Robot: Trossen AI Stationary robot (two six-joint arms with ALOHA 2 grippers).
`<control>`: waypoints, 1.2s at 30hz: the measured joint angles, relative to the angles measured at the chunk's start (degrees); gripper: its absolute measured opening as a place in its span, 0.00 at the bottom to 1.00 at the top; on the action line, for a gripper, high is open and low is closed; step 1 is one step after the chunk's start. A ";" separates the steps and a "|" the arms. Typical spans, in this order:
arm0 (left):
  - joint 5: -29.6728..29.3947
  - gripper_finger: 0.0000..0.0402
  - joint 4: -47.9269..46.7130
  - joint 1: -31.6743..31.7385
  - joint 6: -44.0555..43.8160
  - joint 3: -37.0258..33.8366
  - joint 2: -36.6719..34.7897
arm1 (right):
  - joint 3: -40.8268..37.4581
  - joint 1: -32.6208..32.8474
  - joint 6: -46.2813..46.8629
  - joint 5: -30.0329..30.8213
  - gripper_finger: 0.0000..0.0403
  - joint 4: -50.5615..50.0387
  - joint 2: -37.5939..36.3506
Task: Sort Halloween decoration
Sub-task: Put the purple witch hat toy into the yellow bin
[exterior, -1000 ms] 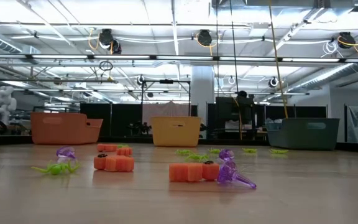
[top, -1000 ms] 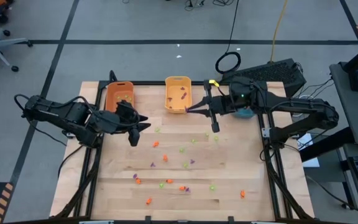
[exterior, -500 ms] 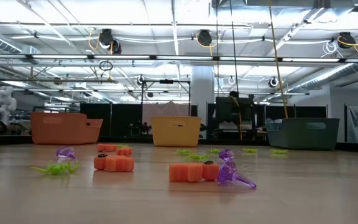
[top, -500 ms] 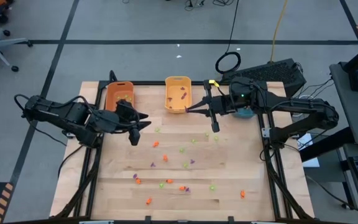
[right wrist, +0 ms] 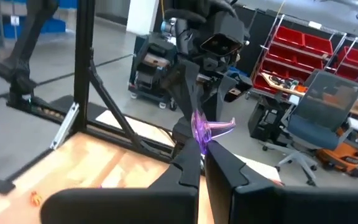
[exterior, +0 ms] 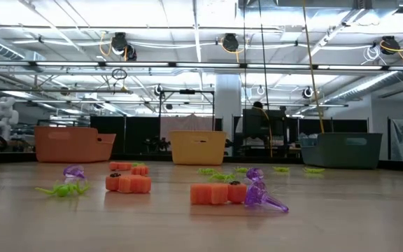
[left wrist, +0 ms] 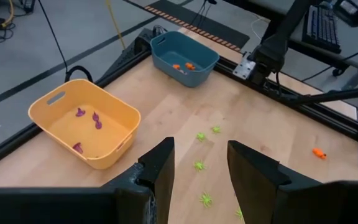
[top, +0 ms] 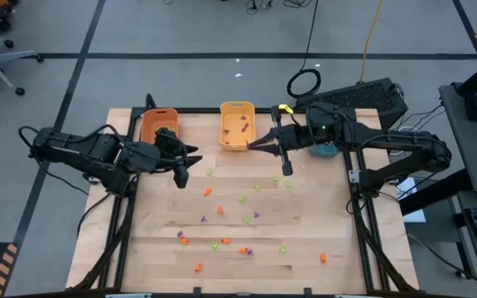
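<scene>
Hiding most of the teal bin (top: pixel 327 151), the right claw (top: pixel 253 144) pinches a purple trinket (right wrist: pixel 209 128) beside the yellow bin (top: pixel 238 126). Left claw (top: pixel 185 157) gapes empty near the orange bin (top: pixel 157 126); other trinkets (top: pixel 219 210) dot the wooden worktop (top: pixel 305 223).

Left gripper (top: pixel 190 161) parted, right gripper (top: pixel 253 145) clamped.

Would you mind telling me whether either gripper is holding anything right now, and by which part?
The right gripper pinches a purple trinket by its lower end, beside the yellow bin. The left gripper is open and empty.
</scene>
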 joint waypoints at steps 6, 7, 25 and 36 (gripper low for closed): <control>0.01 0.37 -0.01 0.00 0.01 0.00 0.00 | 0.00 0.02 8.02 0.05 0.00 4.72 0.00; 0.01 0.37 -0.01 0.00 0.01 0.00 0.00 | 0.00 0.02 9.60 0.08 0.00 5.42 0.00; 1.52 0.37 -0.03 -0.04 -0.09 0.02 0.00 | -0.02 0.42 40.77 9.37 0.00 5.72 0.00; -0.09 0.37 -0.05 -0.04 0.00 0.02 0.00 | -0.02 0.42 54.53 9.27 0.00 3.93 0.00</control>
